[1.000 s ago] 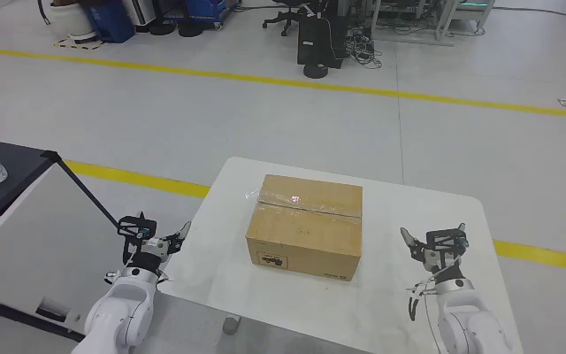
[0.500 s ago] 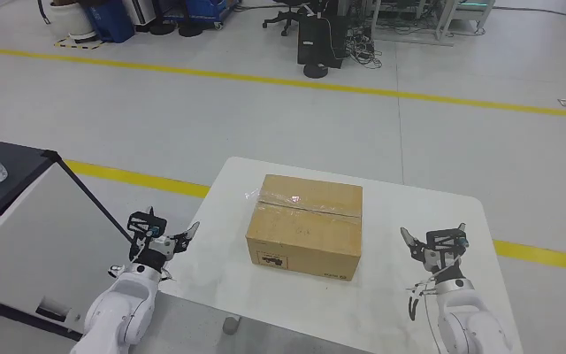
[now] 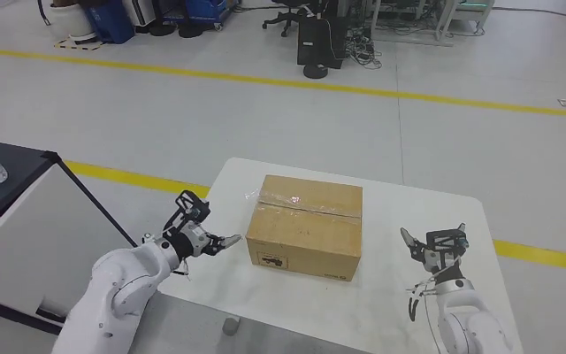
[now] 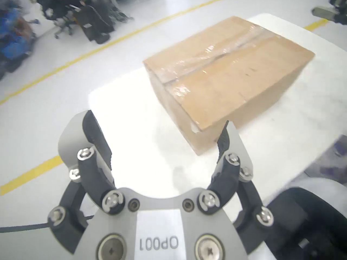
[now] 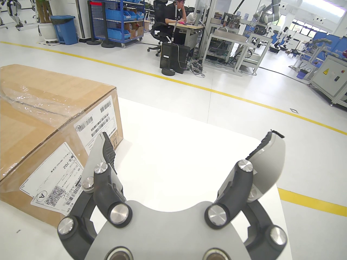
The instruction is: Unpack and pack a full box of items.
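Cardboard box points its short end at our left gripper, spread empty; our right gripper, likewise spread, sits farther.

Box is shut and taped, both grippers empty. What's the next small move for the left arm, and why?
Probably ease the left gripper up toward the near end of the tape seam on top of the box. It is shut under clear tape, so nothing comes out until that seam opens; the gripper is open, empty and apart from the box.
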Tool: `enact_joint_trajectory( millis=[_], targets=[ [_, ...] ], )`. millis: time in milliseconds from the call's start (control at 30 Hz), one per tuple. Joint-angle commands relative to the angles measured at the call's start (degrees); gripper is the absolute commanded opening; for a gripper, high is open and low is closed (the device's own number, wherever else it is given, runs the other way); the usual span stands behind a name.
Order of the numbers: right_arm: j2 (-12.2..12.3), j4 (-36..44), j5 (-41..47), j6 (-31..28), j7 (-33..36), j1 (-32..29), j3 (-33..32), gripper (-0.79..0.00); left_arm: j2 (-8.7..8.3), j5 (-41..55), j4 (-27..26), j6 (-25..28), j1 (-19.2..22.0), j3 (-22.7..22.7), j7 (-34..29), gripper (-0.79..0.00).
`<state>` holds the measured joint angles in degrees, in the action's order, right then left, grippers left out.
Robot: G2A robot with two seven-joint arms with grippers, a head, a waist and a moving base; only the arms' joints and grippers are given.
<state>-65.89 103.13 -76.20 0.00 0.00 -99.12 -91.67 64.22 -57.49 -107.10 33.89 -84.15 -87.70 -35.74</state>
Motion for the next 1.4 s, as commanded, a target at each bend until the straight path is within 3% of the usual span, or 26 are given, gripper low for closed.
enact_joint_trajectory(
  millis=[0,733,867,1000,1233,1367],
  targets=[
    [0.00,0.00,0.00,0.00,0.00,0.00,0.00,0.000,0.08,10.51,1.45,-3.11,3.08,1.02,-8.11,0.000],
    [0.00,0.00,0.00,0.00,0.00,0.00,0.00,0.000,0.08,10.51,1.45,-3.11,3.08,1.02,-8.11,0.000],
    [0.26,-0.16,1.53,-4.18,3.83,-0.47,-1.55,0.000,0.08,10.51,1.45,-3.11,3.08,1.02,-8.11,0.000],
    [1.00,1.98,9.33,-16.11,11.97,-2.92,-5.86,0.000,0.08,10.51,1.45,-3.11,3.08,1.02,-8.11,0.000],
    [3.49,-0.68,41.12,-42.30,38.25,-0.57,-13.81,0.000,0.08,10.51,1.45,-3.11,3.08,1.02,-8.11,0.000],
    [5.36,-7.51,61.85,-46.99,54.69,6.50,-11.84,0.000,0.08,10.51,1.45,-3.11,3.08,1.02,-8.11,0.000]
  ],
)
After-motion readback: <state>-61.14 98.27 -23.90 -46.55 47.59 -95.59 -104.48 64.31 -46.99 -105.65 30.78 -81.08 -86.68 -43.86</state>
